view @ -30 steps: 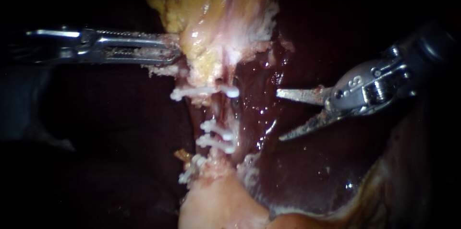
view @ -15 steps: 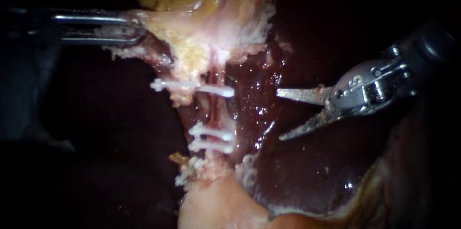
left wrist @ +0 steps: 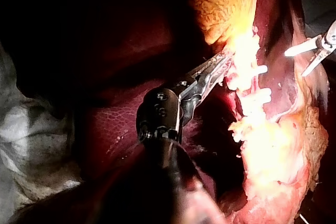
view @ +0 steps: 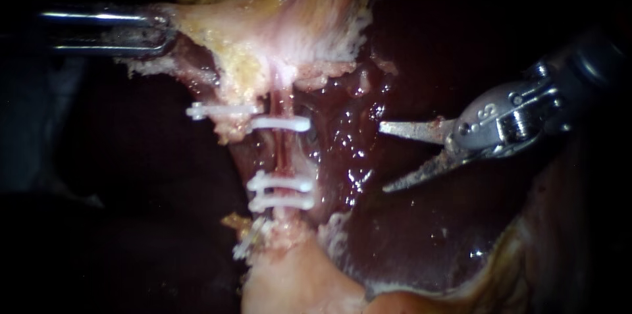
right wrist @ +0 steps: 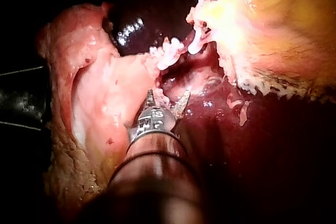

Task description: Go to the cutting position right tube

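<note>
My left instrument (view: 164, 32) comes in from the upper left, its jaws shut on the pale yellow edge of the gallbladder (view: 263, 31) and holding it stretched out to the left. Below it a thin pink tube (view: 283, 153) runs downward, bare between an upper white clip (view: 280, 123) and two lower white clips (view: 282, 193). My right instrument (view: 384, 158) hovers right of the tube over the dark liver (view: 421, 235), its two blades open and apart from the tissue. In the right wrist view the open blades (right wrist: 168, 100) sit just short of the clips (right wrist: 168, 52).
Another white clip (view: 216, 111) sticks out left of the tube, and further clips (view: 247, 241) sit lower on pale tissue (view: 296, 281). In the left wrist view my left instrument (left wrist: 226, 59) grips beside the clips (left wrist: 260, 82), with the right instrument's blades (left wrist: 310, 59) beyond.
My left instrument has pulled the gallbladder's edge up and to the left, stretching the tissue and drawing the clips leftward, so the tube shows more plainly. The right instrument has stayed still.
</note>
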